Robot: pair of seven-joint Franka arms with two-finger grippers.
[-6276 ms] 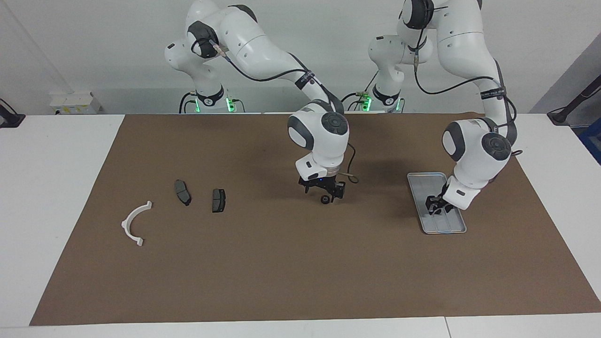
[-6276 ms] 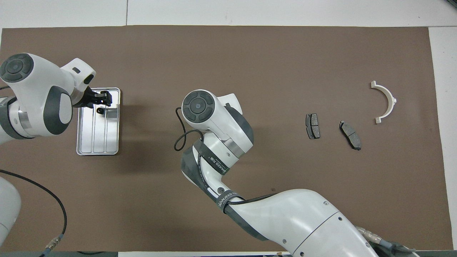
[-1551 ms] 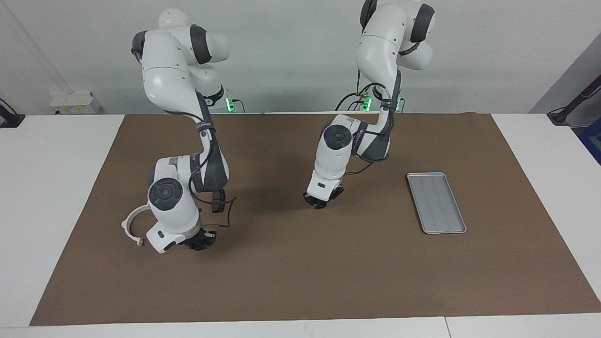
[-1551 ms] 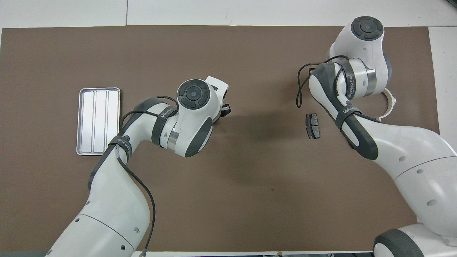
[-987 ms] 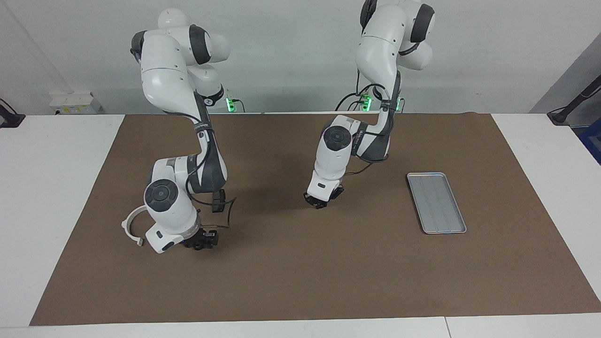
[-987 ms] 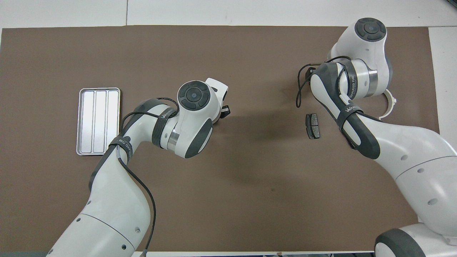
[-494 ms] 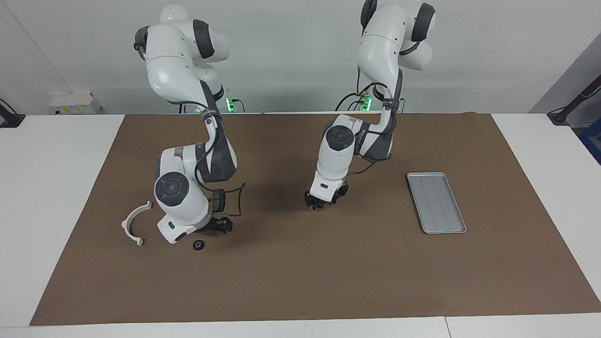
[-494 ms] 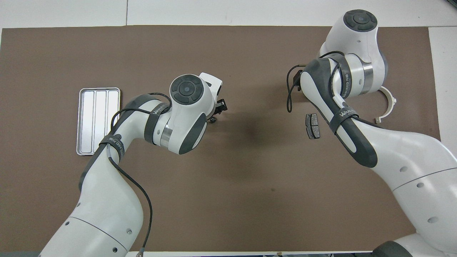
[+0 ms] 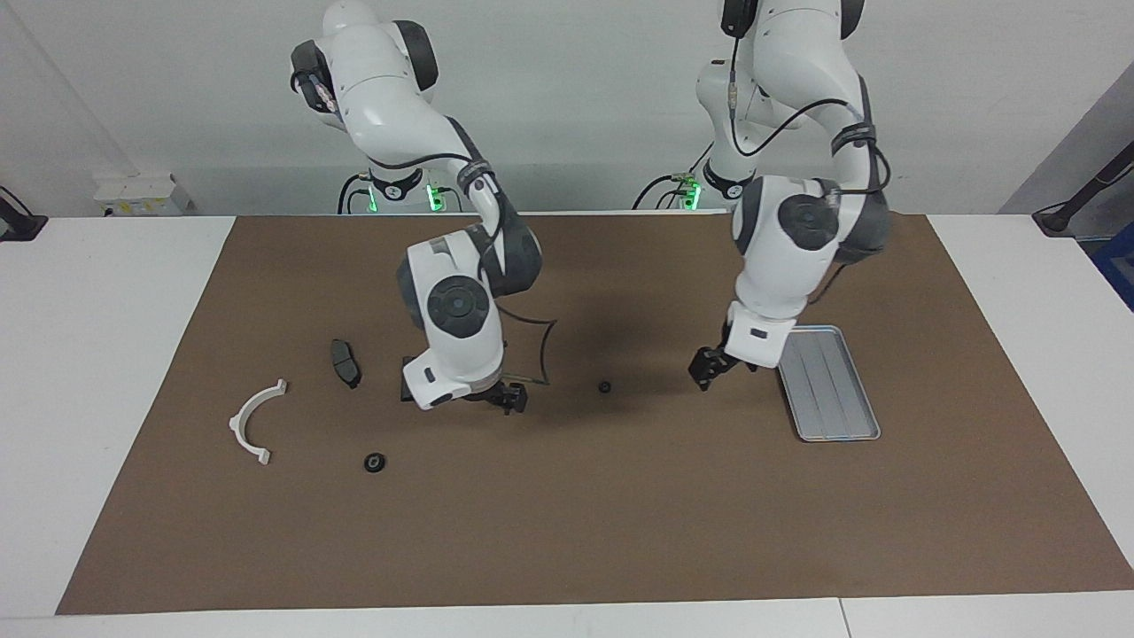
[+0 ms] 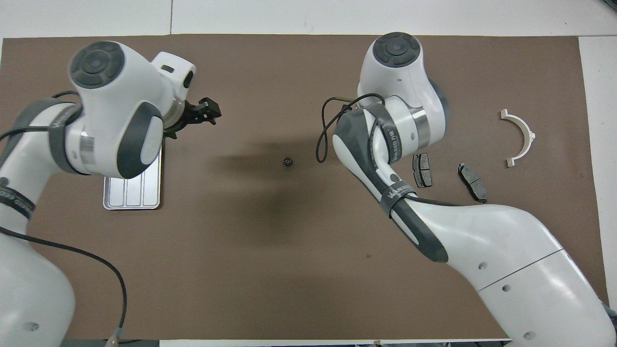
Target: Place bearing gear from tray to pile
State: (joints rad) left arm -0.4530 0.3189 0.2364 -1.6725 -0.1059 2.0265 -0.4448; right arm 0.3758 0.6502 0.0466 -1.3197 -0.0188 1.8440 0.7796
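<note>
Both end effectors open, empty: left end effector (image 9: 709, 370) beside tray (image 9: 831, 383), right end effector (image 9: 507, 399) toward pile. Mid-mat gear (image 9: 604, 387) next; straddle it squarely before closing.

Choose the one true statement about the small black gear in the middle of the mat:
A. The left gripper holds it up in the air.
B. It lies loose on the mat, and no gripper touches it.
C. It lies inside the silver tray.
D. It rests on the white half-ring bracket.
B: the small black gear lies alone on the brown mat, apart from the left gripper, the right gripper and the tray.
</note>
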